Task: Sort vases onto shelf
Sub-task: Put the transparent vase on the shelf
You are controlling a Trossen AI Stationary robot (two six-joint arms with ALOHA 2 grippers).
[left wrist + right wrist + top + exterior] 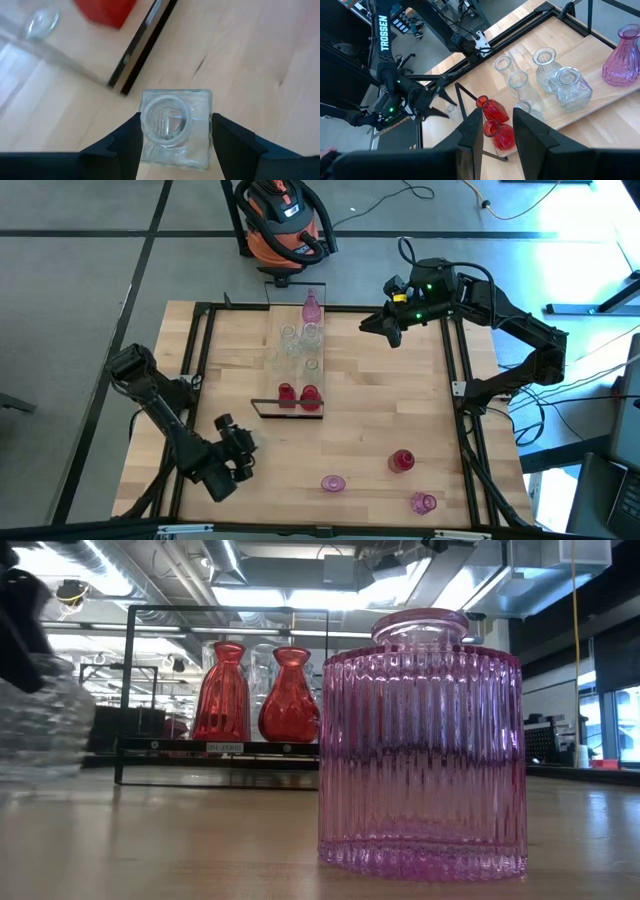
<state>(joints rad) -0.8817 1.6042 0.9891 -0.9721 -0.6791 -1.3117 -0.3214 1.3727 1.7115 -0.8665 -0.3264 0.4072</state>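
Left wrist view: left gripper [175, 145] brackets a clear square vase [175, 127], one finger [125, 145] against each flat side, mouth up. Grip on the flat faces looks chosen to stop the glass twisting. Jaws part-closed on the vase, which stands off the shelf, near its black end frame [145, 45].

High view: left gripper [238, 455] sits at the near-left of the table [380, 410], short of the shelf [272, 330]. Shelf runs away from the frame [290, 412] toward the far edge. Two red vases [297, 395] stand at the frame end, clear vases [298, 345] cluster mid-plank, one pink vase [311, 307] at the far end. Reads as grouping by colour, so the clear one likely belongs mid-plank.

Right gripper [383, 326] hangs over the far-right of the table, just beside the shelf's far end. Right wrist view shows its fingers [470, 135] apart with nothing between them: open, waiting.

Loose on the near table: a red vase [402, 461], a pink ribbed vase [333, 483], another pink vase [424, 502] upright near the right corner.

Room: bare wood between left gripper and frame; approach looks free. Tight spots are the upright frame and the crowded clear group; a low carry risks clipping the frame or the red pair.
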